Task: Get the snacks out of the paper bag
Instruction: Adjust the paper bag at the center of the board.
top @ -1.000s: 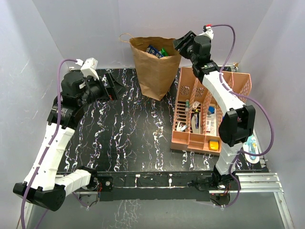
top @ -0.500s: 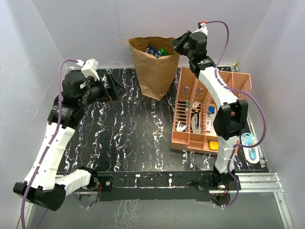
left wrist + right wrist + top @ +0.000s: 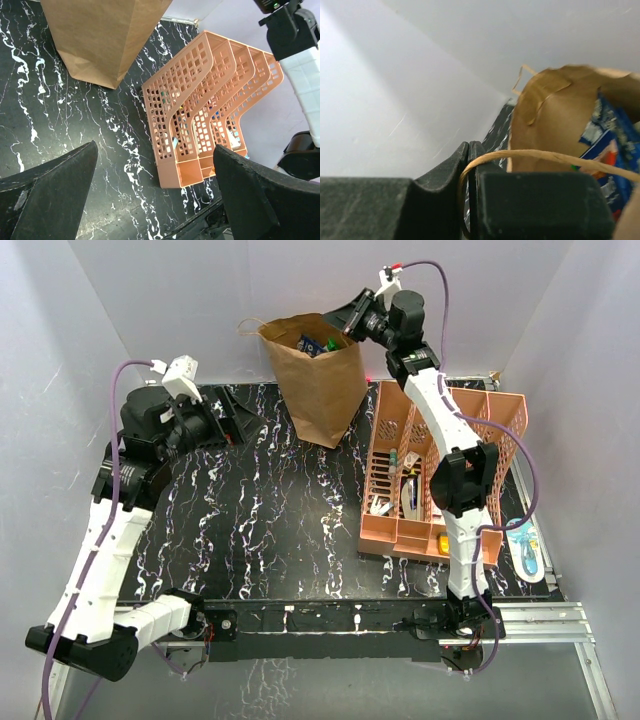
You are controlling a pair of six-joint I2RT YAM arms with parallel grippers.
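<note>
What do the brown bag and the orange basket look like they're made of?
The paper bag looks like brown kraft paper: matte, creased. The basket looks like moulded plastic: peach-orange, smooth, slightly glossy, with regular lattice holes.

My left arm (image 3: 105, 540) rises from its base at the lower left, folds at the elbow and points its wrist rightward at mid-left of the overhead view. The left gripper (image 3: 230, 422) has its jaws spread wide, holding nothing. My right arm (image 3: 450, 430) stretches almost straight up the right-centre of the frame, with the wrist bent left at the top. The right gripper (image 3: 340, 322) has its jaws pinched together on the twisted handle (image 3: 545, 157) of the paper bag (image 3: 320, 380).
</note>
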